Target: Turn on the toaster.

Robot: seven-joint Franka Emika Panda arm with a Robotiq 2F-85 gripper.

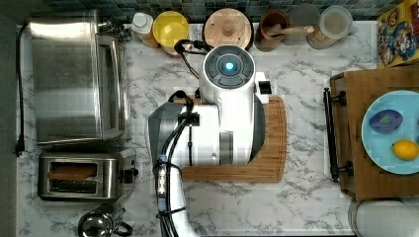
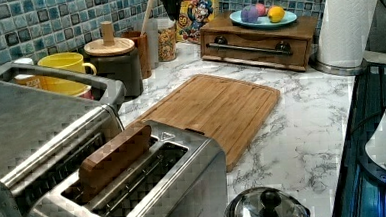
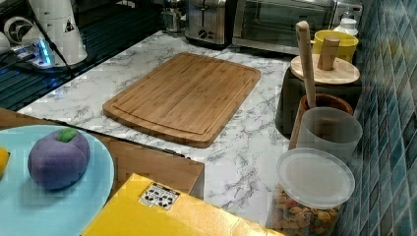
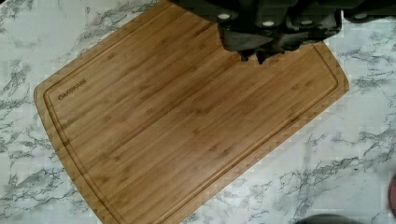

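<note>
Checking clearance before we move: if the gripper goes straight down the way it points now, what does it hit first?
Most likely the cutting board: the gripper points down at it with nothing between, though height above it is unclear.

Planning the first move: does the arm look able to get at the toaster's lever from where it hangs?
Probably yes. The toaster has its lever end facing bare marble counter, and nothing stands between it and the arm above the cutting board.
</note>
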